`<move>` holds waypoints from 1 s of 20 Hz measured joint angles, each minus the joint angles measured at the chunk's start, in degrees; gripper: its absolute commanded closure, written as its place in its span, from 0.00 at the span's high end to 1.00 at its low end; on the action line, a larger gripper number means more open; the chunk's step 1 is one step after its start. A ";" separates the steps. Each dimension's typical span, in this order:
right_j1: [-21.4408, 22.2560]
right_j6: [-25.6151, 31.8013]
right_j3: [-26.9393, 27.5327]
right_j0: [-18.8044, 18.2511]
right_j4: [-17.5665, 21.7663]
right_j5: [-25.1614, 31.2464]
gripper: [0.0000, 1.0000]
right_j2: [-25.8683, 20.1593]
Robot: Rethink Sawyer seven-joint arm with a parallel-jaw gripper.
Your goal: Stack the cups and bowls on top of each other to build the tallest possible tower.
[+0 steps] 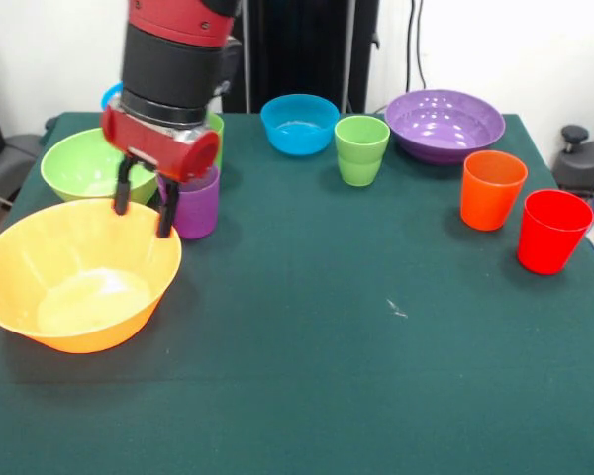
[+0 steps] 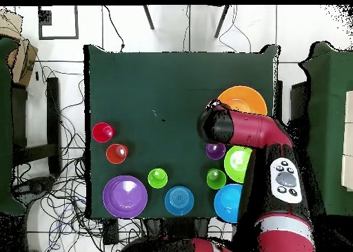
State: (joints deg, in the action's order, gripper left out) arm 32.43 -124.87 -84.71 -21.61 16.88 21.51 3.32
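My gripper [image 1: 144, 206] is open and empty, its fingers [image 1: 122, 194] hanging just above the far rim of the big orange bowl [image 1: 79, 272]. The purple cup [image 1: 198, 203] stands upright right behind the gripper, next to the lime green bowl [image 1: 84, 163]. One green cup [image 1: 216, 127] is mostly hidden behind the arm. The other green cup [image 1: 361, 148], the orange cup [image 1: 492, 188] and the red cup [image 1: 554, 230] stand apart on the right. No piece stands on another. In the overhead view the arm [image 2: 227, 129] covers the gripper, between the orange bowl [image 2: 243, 100] and the purple cup [image 2: 215, 151].
The smaller blue bowl [image 1: 299, 124] and the wide purple bowl [image 1: 444, 124] sit at the far edge. The large blue bowl [image 2: 227, 202] is near the robot's base, almost hidden behind the arm in the front view. The table [image 1: 327, 376] is covered in dark green cloth.
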 measured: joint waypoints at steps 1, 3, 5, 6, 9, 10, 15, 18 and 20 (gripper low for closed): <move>0.08 0.00 0.21 -0.31 0.44 0.00 1.00 0.06; 0.11 0.00 0.76 -1.01 1.44 0.00 1.00 0.26; 0.08 0.00 1.44 -1.73 2.47 0.01 1.00 0.49; 0.03 0.00 1.74 -1.96 2.83 0.00 1.00 0.58; -0.66 0.00 3.38 -2.42 4.01 0.00 1.00 1.20; -1.16 0.00 4.21 -2.30 4.36 0.00 1.00 1.62; -3.43 0.00 7.42 -0.67 4.69 0.00 1.00 4.00; -4.74 0.00 9.16 0.77 4.70 0.01 1.00 5.24; -5.42 0.00 9.99 1.64 4.70 0.01 1.00 5.88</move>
State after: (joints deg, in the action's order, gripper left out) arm 27.00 -124.87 -74.72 -19.96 21.59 21.52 9.20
